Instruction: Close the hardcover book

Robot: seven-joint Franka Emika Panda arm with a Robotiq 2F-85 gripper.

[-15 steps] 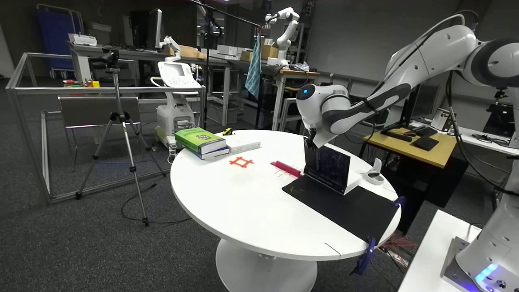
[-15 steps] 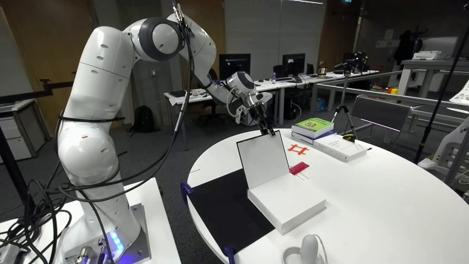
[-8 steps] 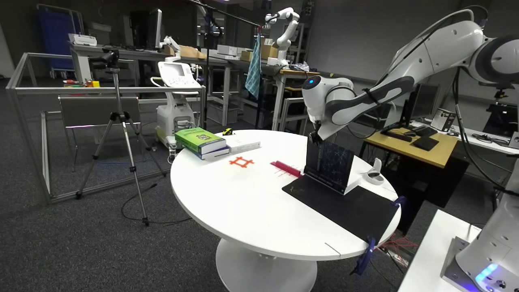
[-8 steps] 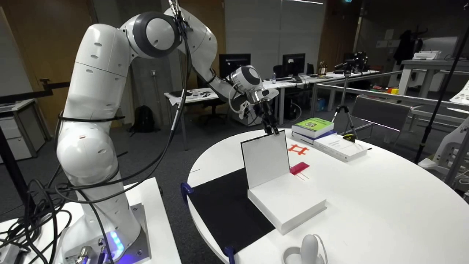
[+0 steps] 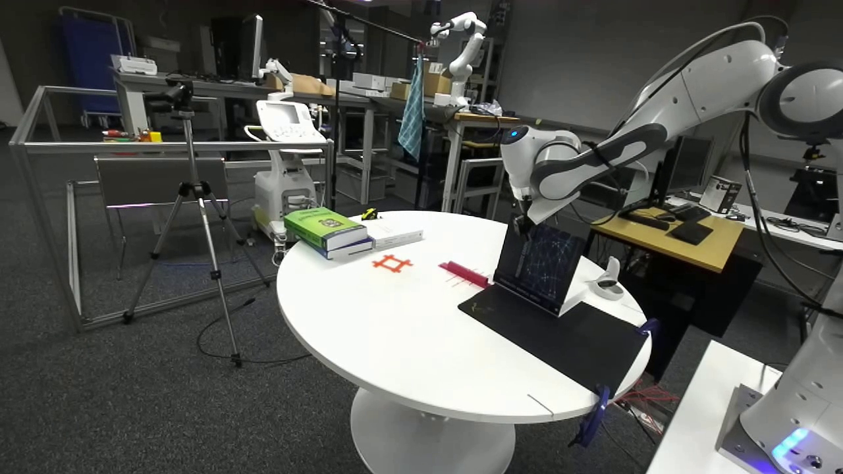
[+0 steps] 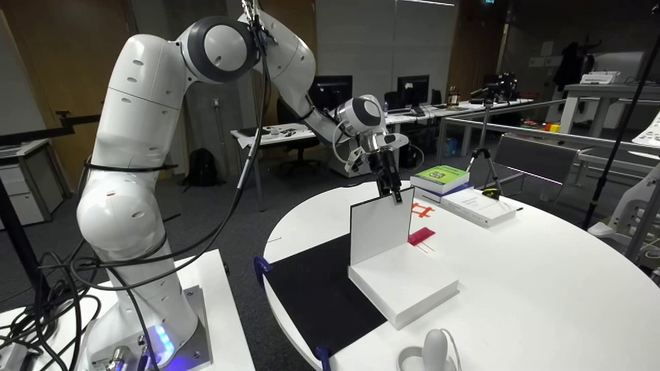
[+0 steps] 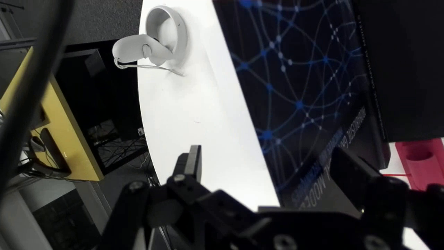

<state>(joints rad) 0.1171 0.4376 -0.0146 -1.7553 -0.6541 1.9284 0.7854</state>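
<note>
I see the gripper [image 7: 266,156] with fingers [image 7: 195,163] spread, one on each side of the raised cover [image 6: 381,226] of the book [image 6: 401,268] — placed so, I suppose, to fold it down.

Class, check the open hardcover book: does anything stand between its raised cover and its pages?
Yes: one finger of the open end effector hangs on the inner side of the raised cover, the side facing the pages. Nothing else visible stands there.

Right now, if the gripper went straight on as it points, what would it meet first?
Likely the hardcover book's raised front cover; the open gripper appears to straddle its edge, though depth is unclear.
</note>
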